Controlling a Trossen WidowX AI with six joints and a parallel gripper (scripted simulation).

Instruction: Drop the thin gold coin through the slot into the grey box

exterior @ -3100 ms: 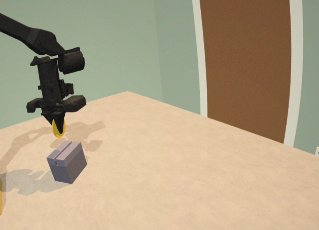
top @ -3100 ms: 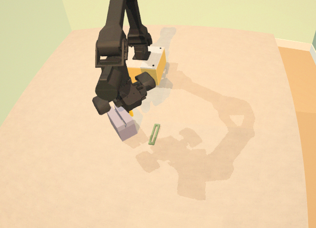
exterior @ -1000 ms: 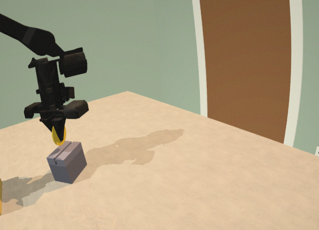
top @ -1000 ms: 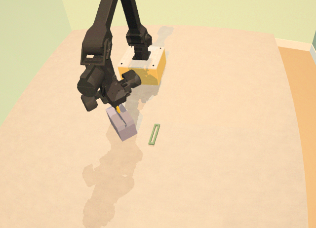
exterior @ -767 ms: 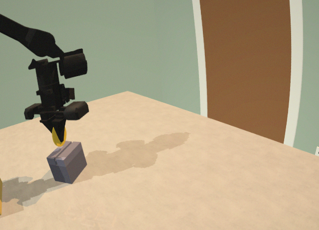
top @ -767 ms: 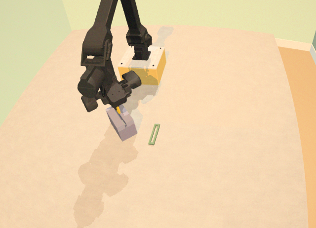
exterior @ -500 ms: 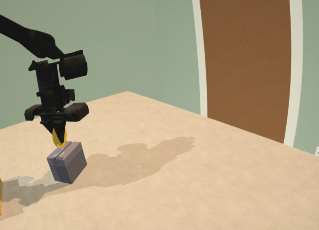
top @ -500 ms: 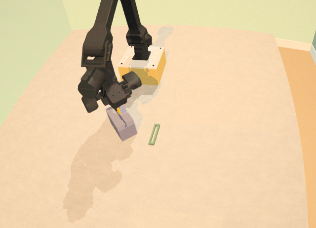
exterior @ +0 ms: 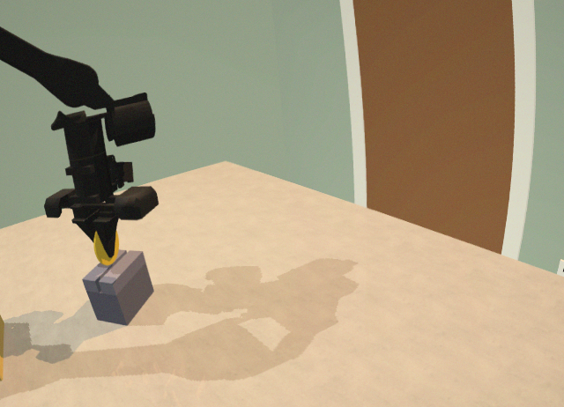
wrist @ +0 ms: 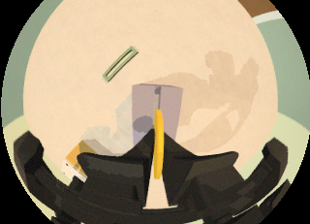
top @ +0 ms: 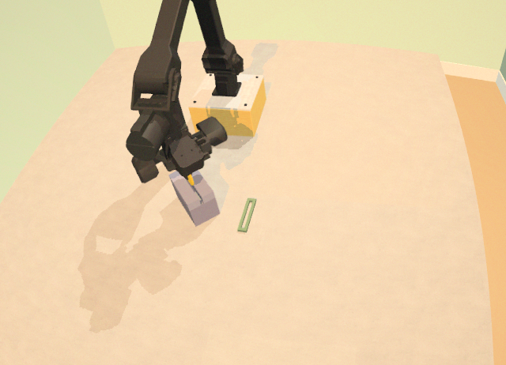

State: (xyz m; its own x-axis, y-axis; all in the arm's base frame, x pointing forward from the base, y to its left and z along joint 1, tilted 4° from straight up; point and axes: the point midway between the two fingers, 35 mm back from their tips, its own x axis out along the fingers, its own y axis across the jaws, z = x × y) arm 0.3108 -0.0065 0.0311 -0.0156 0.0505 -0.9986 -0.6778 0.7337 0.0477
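Dark brown, seemingly blocky arm (top: 157, 73).

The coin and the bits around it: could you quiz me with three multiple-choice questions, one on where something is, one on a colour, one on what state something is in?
1. Where is the coin?
A. In the holder
B. Just above the box's slot
C. Flat on the table

2. What colour is the holder?
A. Green
B. Red
C. Blue

3. What is the gripper doing?
A. Open, holding nothing
B. Shut on nothing
C. Shut on the coin

Answers:
1 B: the exterior view shows its lower edge at the slot in the box.
2 A: the top view shows a green frame with nothing in it.
3 C: the coin stands on edge between the fingers in the wrist view.
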